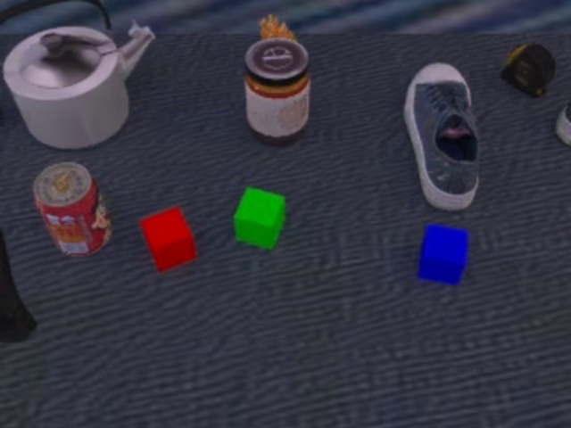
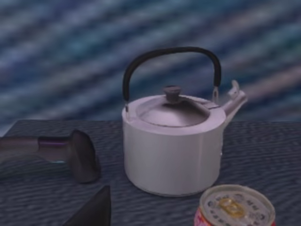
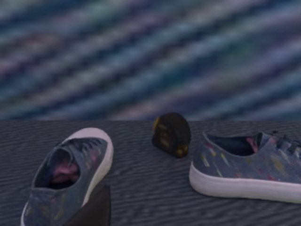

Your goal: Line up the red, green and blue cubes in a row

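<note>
Looking down on our table (image 1: 294, 357), we see the red cube (image 1: 168, 238), the green cube (image 1: 260, 217) and the blue cube (image 1: 443, 254) resting apart on the dark cloth. Red sits just right of the drink can (image 1: 70, 209), green lies a little farther right and slightly higher, and blue is well off to the right, just below the shoe's (image 1: 442, 135) heel. A kettle (image 1: 68, 82) stands at the upper left, a jar (image 1: 277, 90) behind the green cube, a tape measure (image 1: 529, 69) at the upper right. Our left arm (image 1: 11, 299) shows only as a dark shape at the left edge; our right arm is out of the top view. Neither gripper touches a cube, and we cannot tell how either set of jaws stands.
</note>
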### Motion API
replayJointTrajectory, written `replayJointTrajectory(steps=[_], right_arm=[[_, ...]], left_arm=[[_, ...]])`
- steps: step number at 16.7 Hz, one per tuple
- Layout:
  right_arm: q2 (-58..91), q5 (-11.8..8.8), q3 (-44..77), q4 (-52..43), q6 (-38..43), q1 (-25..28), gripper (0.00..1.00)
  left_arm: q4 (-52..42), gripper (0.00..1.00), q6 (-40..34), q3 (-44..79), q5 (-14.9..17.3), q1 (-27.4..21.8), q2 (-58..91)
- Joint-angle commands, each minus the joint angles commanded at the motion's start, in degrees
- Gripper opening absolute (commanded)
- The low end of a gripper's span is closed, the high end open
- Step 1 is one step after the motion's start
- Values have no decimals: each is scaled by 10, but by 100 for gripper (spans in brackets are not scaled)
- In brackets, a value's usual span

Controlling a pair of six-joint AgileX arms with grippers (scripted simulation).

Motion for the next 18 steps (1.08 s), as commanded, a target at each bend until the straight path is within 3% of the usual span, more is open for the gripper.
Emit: replayJointTrajectory(steps=[4, 8, 18], right_arm=[[0, 0, 0, 0, 0, 0, 100], [0, 0, 0, 0, 0, 0, 100], [0, 0, 0, 0, 0, 0, 100]], left_arm=[[-12, 100, 8, 18, 0, -4, 18], [-82, 100, 56, 122, 0, -26, 126], [-401, 100, 261, 558, 3, -123, 708]])
